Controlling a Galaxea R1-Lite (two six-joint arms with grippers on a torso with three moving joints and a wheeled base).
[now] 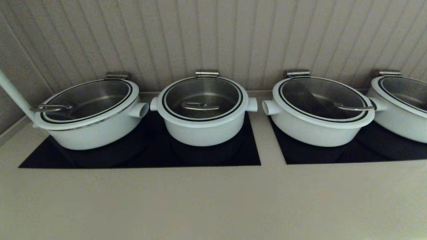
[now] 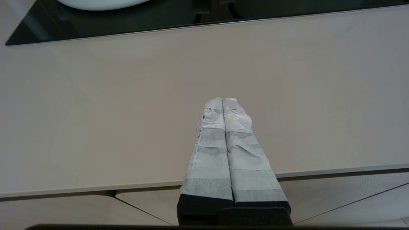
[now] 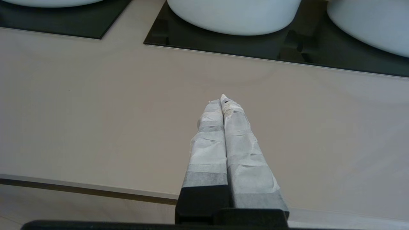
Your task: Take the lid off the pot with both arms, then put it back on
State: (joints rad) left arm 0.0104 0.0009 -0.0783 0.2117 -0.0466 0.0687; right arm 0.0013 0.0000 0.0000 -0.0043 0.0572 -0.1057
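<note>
The pot point(image 1: 203, 128), small, deep and white with two stub handles, stands second from the left on a black cooktop panel point(image 1: 247, 156). The lid point(image 1: 202, 96) sits on it, glass with a white rim and a curved steel handle point(image 1: 199, 106) at its centre. Neither arm shows in the head view. My left gripper point(image 2: 222, 99) is shut and empty, low over the beige counter near its front edge. My right gripper point(image 3: 221, 99) is shut and empty, over the counter in front of the right cooktop panel.
Wider white pots stand at the left point(image 1: 90, 115), right point(image 1: 320, 113) and far right point(image 1: 403, 106), each with a glass lid. A second black panel point(image 1: 333, 155) lies under the right ones. The beige counter point(image 1: 213, 200) runs in front; a ribbed wall stands behind.
</note>
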